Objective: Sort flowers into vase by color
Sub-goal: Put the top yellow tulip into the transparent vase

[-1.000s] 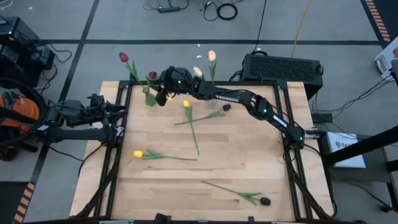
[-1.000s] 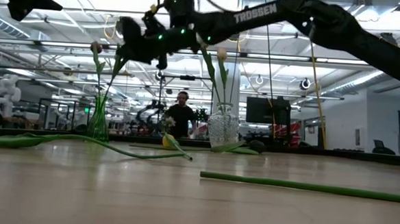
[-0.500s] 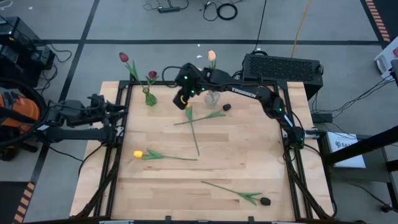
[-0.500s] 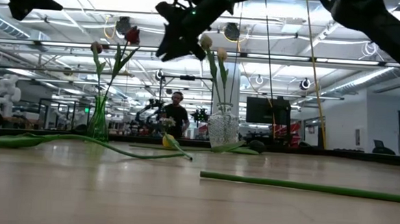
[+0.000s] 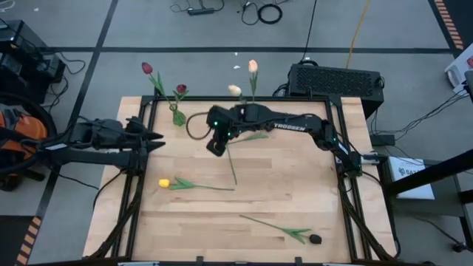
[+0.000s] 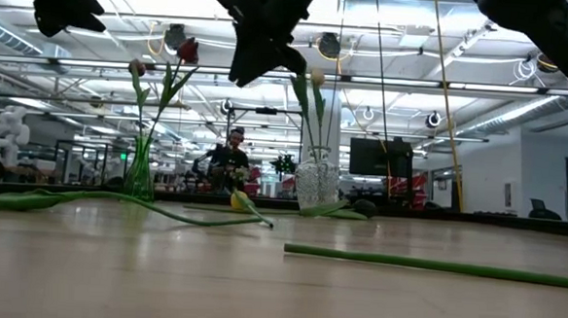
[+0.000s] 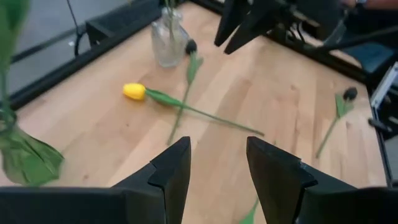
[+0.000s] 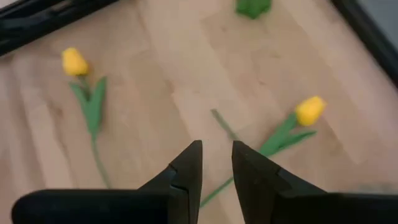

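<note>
From above I see my right gripper [image 5: 214, 145] hanging over the table [image 5: 281, 192] a little in from the far edge, left of centre, its fingers [image 8: 186, 168] parted by a narrow gap and holding nothing. It sits over the head end of a yellow tulip whose stem [image 5: 230, 159] runs toward the middle of the table; in the right wrist view that yellow tulip [image 8: 309, 111] lies just beyond the fingertips. A second yellow tulip [image 5: 164, 182] lies nearer the left edge with its stem pointing toward the centre. A dark-headed tulip [image 5: 315, 239] rests close to the near edge, toward the right corner, stem stretching left. By the far left corner a green vase [image 5: 178, 117] holds two dark red tulips [image 5: 147, 68], and in the low view they stand upright in it. Near the middle of the far edge a clear glass vase [image 6: 314, 183] carries two cream-peach tulips [image 5: 253, 66]. Another dark-headed tulip [image 7: 190, 46] lies on the wood just beside that vase. My left gripper [image 5: 151, 136] waits over the left edge of the table, jaws apart and empty, pointing toward the centre. A person [image 6: 227, 161] stands far back in the room beyond the table.
</note>
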Robot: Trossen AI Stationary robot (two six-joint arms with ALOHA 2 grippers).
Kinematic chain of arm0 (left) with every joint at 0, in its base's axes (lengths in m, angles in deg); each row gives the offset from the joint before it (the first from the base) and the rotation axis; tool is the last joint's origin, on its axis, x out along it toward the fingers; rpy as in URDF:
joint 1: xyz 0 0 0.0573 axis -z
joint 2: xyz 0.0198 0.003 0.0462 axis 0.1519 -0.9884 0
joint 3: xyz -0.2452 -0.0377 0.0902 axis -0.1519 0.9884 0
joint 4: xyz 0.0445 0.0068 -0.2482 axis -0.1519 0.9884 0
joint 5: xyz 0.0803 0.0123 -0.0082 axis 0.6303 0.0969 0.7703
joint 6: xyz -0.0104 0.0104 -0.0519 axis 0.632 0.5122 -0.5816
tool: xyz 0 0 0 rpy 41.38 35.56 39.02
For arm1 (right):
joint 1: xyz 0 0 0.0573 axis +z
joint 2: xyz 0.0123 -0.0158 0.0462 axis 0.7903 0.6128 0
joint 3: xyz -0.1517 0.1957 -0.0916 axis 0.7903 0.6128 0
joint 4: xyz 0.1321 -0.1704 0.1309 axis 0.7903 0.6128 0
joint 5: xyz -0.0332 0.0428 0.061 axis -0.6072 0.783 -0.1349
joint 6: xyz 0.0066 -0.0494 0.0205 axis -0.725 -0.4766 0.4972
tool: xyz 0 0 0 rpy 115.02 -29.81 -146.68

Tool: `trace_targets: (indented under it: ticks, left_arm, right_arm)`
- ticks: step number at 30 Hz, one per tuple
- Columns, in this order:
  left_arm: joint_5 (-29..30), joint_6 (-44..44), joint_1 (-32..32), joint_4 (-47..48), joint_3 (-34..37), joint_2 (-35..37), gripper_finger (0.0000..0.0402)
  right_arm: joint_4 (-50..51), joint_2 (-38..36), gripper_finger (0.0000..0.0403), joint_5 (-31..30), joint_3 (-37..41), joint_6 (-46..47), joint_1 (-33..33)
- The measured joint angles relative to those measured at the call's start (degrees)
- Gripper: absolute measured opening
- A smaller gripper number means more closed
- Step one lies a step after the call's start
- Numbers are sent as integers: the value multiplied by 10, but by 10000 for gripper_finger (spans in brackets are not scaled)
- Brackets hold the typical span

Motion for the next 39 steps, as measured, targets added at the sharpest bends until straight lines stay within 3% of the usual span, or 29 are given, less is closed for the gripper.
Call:
trace_targets:
  ticks: [17,21,24,27,32,39]
  left_arm:
    - [-9,1,0,0,0,3,164]
    - [-9,5,0,1,0,4,164]
    - [-9,10,0,2,0,4,164]
    - [-9,17,0,3,0,4,164]
    - [-9,16,0,16,0,4,164]
    - [-10,16,0,15,0,4,164]
  right_arm:
    - [71,-9,79,-69,2,48,100]
    - [48,-11,79,-103,59,87,111]
    - [-37,-9,79,-99,132,104,118]
    - [-200,-30,79,-67,226,116,123]
    - [-451,-120,79,-42,435,164,123]
    - [-673,-279,79,-60,696,202,117]
